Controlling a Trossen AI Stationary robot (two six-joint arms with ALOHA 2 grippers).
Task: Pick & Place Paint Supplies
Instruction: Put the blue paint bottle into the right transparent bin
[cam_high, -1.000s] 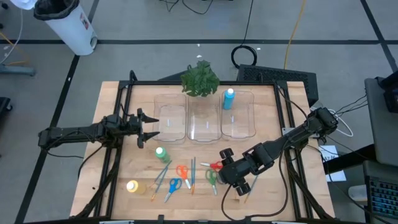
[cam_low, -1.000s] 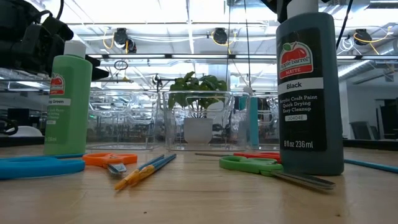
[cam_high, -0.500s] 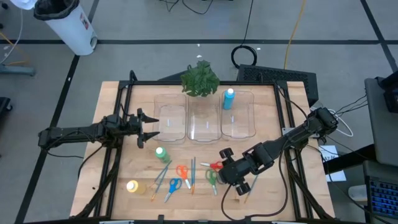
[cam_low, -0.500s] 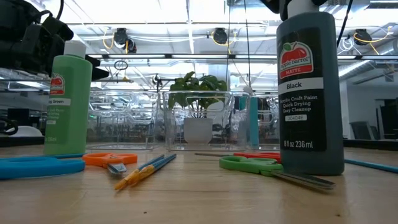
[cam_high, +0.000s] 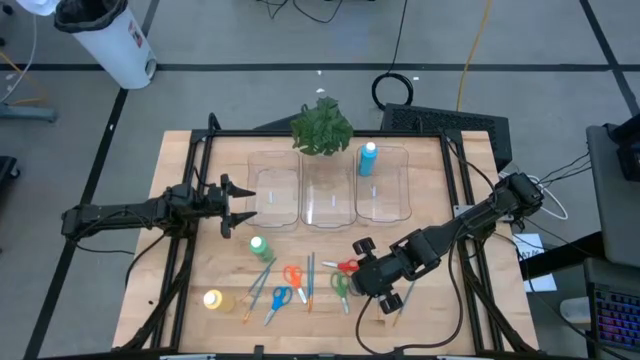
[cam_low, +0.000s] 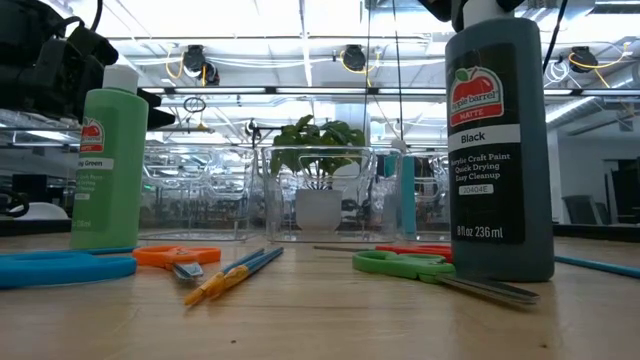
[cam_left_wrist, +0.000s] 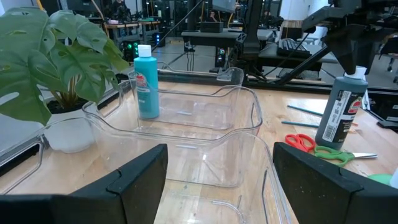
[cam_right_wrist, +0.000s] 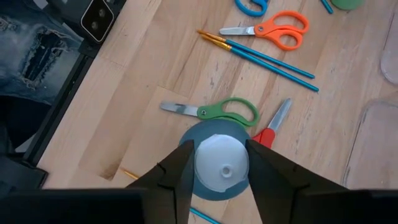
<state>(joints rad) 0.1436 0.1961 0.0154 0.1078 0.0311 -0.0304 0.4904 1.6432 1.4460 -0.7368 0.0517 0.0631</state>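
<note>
black paint bottle (cam_low: 498, 140), green bottle (cam_low: 108, 160), orange scissors (cam_right_wrist: 273, 31)

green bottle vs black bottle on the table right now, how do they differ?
Colour: the green bottle is light green, the black bottle is dark, labelled Black. Contact: the green bottle stands free, while the right gripper has its fingers on either side of the black bottle's white cap. Place: the green bottle stands nearer the left gripper, the black bottle on the right by the green scissors. Shared: both upright on the table, white caps, same label style.
</note>
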